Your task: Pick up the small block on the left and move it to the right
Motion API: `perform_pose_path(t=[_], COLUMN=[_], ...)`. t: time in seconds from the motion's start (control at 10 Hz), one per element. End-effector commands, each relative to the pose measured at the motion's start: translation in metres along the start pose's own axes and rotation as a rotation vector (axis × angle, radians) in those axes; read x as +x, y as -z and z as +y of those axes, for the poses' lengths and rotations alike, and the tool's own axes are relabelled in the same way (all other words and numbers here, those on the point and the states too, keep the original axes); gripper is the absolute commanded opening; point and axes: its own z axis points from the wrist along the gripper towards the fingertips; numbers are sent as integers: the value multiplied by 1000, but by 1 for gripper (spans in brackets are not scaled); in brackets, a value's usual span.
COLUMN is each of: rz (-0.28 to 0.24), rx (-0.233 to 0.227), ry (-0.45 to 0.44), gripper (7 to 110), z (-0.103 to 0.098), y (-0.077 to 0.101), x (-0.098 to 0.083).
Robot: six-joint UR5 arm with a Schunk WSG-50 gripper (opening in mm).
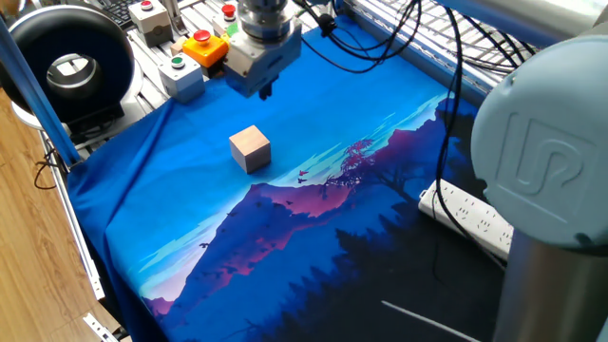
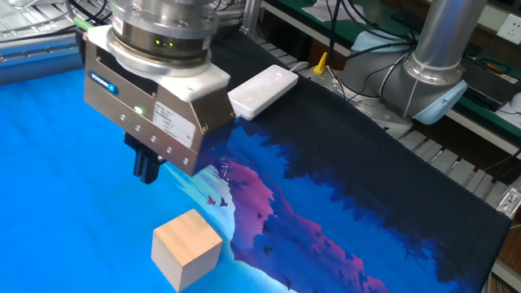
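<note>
The small block [image 1: 250,148] is a plain tan wooden cube resting on the blue patterned cloth [image 1: 313,237]. It also shows in the other fixed view [image 2: 186,247], low and near the front. My gripper [image 1: 263,92] hangs above the cloth, beyond the block toward the button boxes and apart from it. In the other fixed view the gripper [image 2: 146,169] hovers up and to the left of the block. Its dark fingers [image 2: 151,165] stand close together with nothing between them.
A grey box with a green button [image 1: 180,72], a yellow box with a red button [image 1: 203,45] and another grey button box [image 1: 145,13] stand at the cloth's far left edge. A black ring-shaped device [image 1: 66,57] sits beside them. A white power strip [image 1: 470,220] [image 2: 262,89] lies on the dark side. The arm's base [image 2: 440,57] stands at the near right.
</note>
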Motion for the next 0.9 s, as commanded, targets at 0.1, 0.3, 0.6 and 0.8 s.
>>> perform_pose_path(t=[0.1, 0.3, 0.6, 0.8], rz=[-6, 24, 56, 58], rx=[-37, -36, 1, 19], ry=[4, 18, 50, 65], gripper=[7, 7, 7, 7], z=[-25, -31, -41, -45], y=[-17, -19, -18, -18], x=[28, 42, 52, 52])
